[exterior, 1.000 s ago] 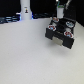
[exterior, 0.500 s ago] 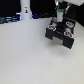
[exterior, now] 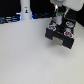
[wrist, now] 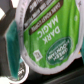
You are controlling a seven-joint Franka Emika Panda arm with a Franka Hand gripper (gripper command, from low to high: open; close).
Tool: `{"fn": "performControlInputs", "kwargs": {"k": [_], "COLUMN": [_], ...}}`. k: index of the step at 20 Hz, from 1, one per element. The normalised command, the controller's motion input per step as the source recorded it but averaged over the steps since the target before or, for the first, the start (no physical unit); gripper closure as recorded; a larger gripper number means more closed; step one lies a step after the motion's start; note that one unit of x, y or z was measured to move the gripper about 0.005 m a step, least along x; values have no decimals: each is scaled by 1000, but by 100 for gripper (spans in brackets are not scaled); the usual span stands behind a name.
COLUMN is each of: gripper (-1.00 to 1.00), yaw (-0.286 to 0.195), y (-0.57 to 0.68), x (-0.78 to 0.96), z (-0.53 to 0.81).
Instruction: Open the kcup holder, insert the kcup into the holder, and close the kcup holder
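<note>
The kcup holder (exterior: 60,34), a black boxy unit with pale patches, stands on the white table at the exterior view's upper right. My gripper (exterior: 59,16) hangs just above its back part and is shut on the kcup (exterior: 59,10), which shows as a green spot between the fingers. The wrist view is filled by the kcup's green lid (wrist: 50,35) with white lettering, and its pale rim runs around it. Whether the holder's drawer is pulled out is too blurred to tell.
A white bottle-like object (exterior: 25,11) stands at the back of the table. A dark blue strip (exterior: 10,19) runs along the back edge at the exterior view's left. Reddish spots (exterior: 67,33) show on the holder's top.
The arm with the kcup has moved down closer to the holder; the holder itself has not moved.
</note>
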Motion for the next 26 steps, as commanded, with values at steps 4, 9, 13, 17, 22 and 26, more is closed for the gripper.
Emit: {"fn": "performControlInputs", "kwargs": {"k": [4, 9, 13, 17, 22, 26], "gripper": [100, 100, 100, 100, 100, 100], "yaw": [0, -6, -22, -16, 15, 42], "y": [20, 158, 212, 162, 18, 22], "x": [441, 602, 520, 311, 14, -73], "z": [246, 276, 131, 43, -89, -196]}}
